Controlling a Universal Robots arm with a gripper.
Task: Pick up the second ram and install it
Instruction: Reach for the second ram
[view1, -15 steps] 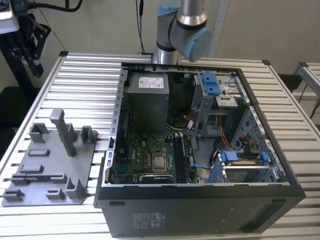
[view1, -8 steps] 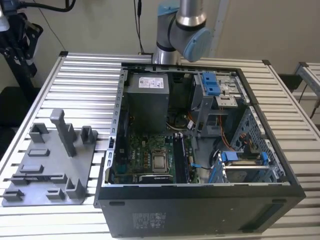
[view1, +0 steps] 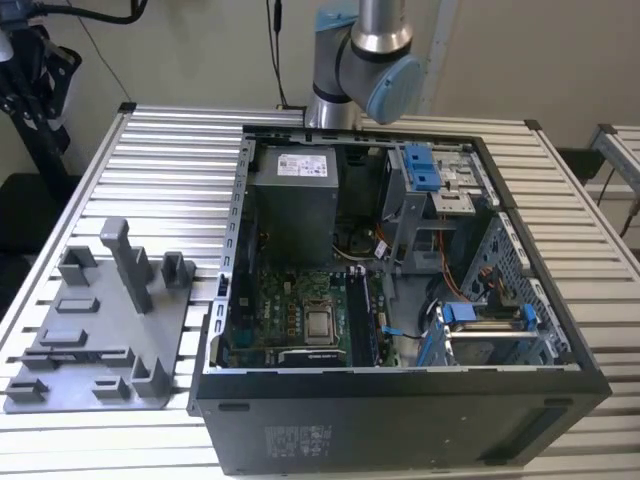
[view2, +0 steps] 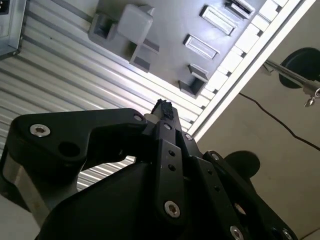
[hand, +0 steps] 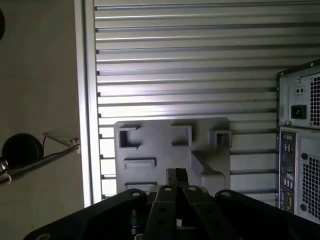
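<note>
Second ram (view1: 368, 316): dark narrow strip, looks to be lying in holder on grey tray, outside open PC case (view1: 400, 425); chips/label too small to tell. Slatted metal desk (view1: 170, 170), pale wall behind, black stand (view1: 35, 90) off desk's far corner. Grey tray (view1: 90, 345) near desk edge at exterior view's left, posts upright. PSU (view1: 295, 200) & blue drive brackets (view1: 422, 165) crowd case's far end. Pincer (hand: 176, 174) well apart from tray, fingers together.

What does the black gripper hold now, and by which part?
Apparently nothing: the black gripper is shut over the grey plastic tray, with nothing between its fingertips in both wrist views.
</note>
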